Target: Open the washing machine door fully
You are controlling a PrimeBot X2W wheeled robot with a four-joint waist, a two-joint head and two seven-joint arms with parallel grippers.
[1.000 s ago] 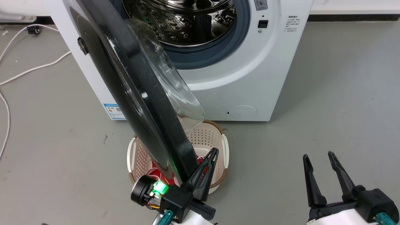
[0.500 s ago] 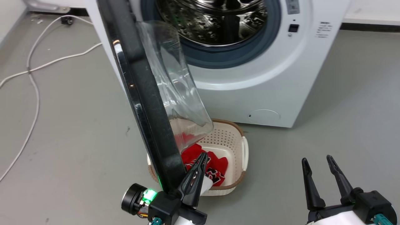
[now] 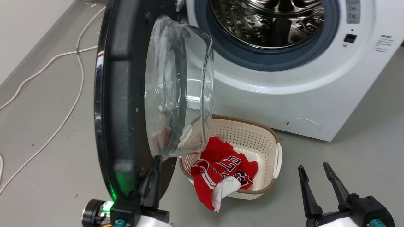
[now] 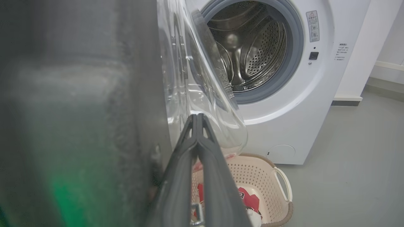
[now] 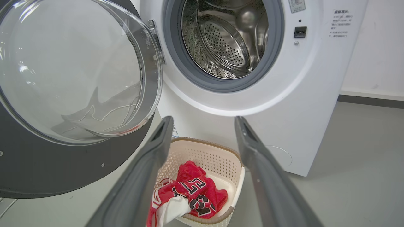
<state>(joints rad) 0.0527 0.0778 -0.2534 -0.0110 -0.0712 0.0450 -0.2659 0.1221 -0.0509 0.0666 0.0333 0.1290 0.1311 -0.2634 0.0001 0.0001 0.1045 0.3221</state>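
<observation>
I see the washing machine door (image 3: 121,94) swung out on the left side of the washing machine (image 3: 284,91). Its black inner face and bulging glass bowl (image 3: 180,85) are turned rightward in the head view, and the steel drum (image 3: 268,22) lies open. In the right wrist view a metal hinge (image 5: 155,34) joins the door to the white front beside the grey gasket (image 5: 176,63).

My left gripper (image 4: 197,117) has its two fingers pressed together, tips touching, with nothing between them. They lie right beside the door's inner face, just under the glass bowl, and I cannot tell whether they touch it. My right gripper (image 3: 312,165) hangs low at the right, well apart from the door, with its fingers spread.

On the grey floor before the machine sits a cream perforated laundry basket (image 3: 277,151), and a red jersey (image 3: 221,164) spills over its near rim. A white cable (image 3: 63,56) trails across the floor left of the door
</observation>
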